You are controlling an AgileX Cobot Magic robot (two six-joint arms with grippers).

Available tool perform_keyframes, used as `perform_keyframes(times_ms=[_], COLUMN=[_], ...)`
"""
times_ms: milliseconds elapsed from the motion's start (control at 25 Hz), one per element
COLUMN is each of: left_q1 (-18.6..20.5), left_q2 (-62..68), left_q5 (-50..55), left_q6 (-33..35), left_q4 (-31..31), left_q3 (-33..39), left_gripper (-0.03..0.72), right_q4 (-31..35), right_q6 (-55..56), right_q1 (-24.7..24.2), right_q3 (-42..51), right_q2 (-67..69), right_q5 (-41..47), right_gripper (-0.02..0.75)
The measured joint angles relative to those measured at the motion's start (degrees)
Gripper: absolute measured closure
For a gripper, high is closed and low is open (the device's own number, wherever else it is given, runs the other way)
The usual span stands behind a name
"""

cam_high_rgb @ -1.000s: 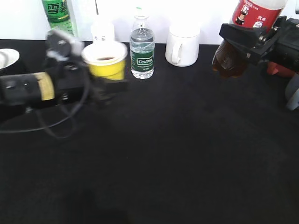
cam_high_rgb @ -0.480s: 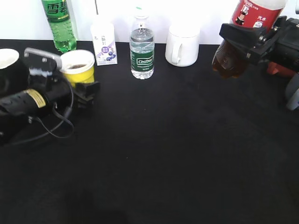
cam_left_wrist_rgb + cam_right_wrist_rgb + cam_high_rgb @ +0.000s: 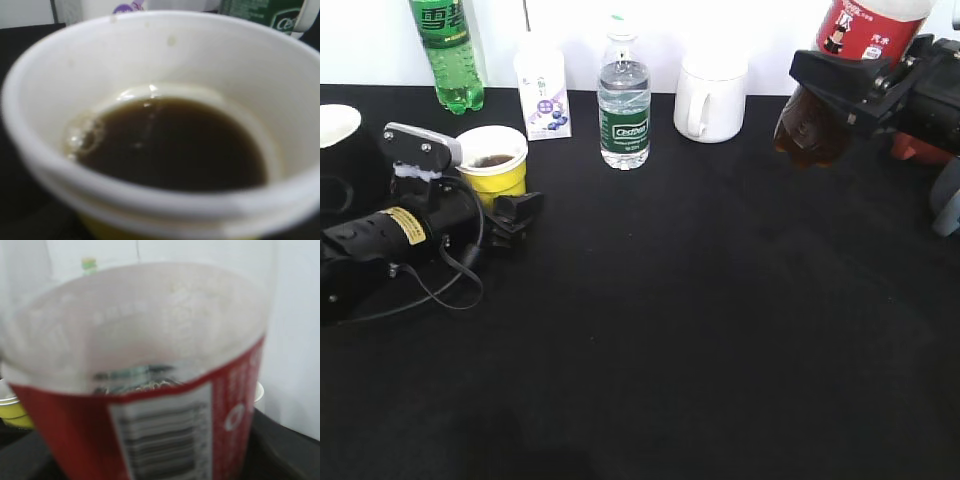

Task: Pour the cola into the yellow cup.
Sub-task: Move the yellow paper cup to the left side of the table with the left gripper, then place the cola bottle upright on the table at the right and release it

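Left gripper (image 3: 510, 212): seen low on the left of the black table (image 3: 670, 340), its dark fingers placed on either side of the yellow cup's base; the jaws are opening, letting go of the cup.
Yellow cup (image 3: 494, 165): standing upright at the left of the table, just in front of the green soda bottle; a shallow pool of dark brown drink is seen in its white inside, with a few bubbles at one edge in the left wrist view (image 3: 165, 140).
Right gripper (image 3: 860, 85): raised above the table at the far right, its black jaws clamped around the middle of the cola bottle.
Cola (image 3: 840, 70): held off the table, roughly upright with a slight tilt; dark liquid is seen in its lower body, the red label above; the cap is out of frame. It is well apart from the cup.
Back row: a green soda bottle (image 3: 447, 55), a small carton (image 3: 544, 95), a water bottle (image 3: 624, 105) and a white mug (image 3: 711, 98) are lined up along the white wall.
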Motion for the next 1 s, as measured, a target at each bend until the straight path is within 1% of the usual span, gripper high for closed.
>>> perform_keyframes(times_ms=[80,160,240,400,520,680,720,800,880,1000], left_q1=[0.00,0.00,0.00,0.00,0.00,0.00,0.00,0.00,0.00,0.00], left_q2=[-1.25,-2.53,-4.00,-9.22,-14.70,-21.25,-22.75,-24.93,-27.46,-32.08], left_q5=[1.71,1.25,0.91,3.56,4.38,5.05,5.05,5.41,7.29,13.57], left_q6=[0.06,0.10,0.17,0.07,0.07,0.02,0.02,0.02,0.02,0.02], left_q4=[-0.03,-0.60,-0.89,-1.00,-0.79,1.39,1.86,2.39,3.79,4.49], left_q3=[0.90,3.37,5.75,10.82,14.28,15.12,15.12,15.17,15.17,15.17], left_gripper=[0.102,0.096,0.095,0.095,0.098,0.098,0.098,0.098,0.098,0.098], right_q4=[0.15,1.84,3.73,5.77,6.58,6.99,7.06,6.51,6.24,6.01], right_q6=[0.00,0.00,-1.92,-5.68,-6.10,-6.18,-6.23,-6.28,-6.16,-5.40], right_q1=[0.00,0.00,0.00,0.00,0.00,0.00,0.00,0.00,0.00,0.00], right_q3=[0.00,0.00,0.00,-0.35,-3.26,-4.11,-4.16,-4.23,-4.33,-4.26], right_q2=[0.00,0.00,0.34,7.91,12.79,14.76,14.76,14.76,14.76,14.70], right_q5=[0.68,3.01,3.28,3.68,3.84,5.52,5.71,6.01,8.98,11.07], right_gripper=[0.237,0.237,0.237,0.237,0.237,0.237,0.225,0.161,0.118,0.111])
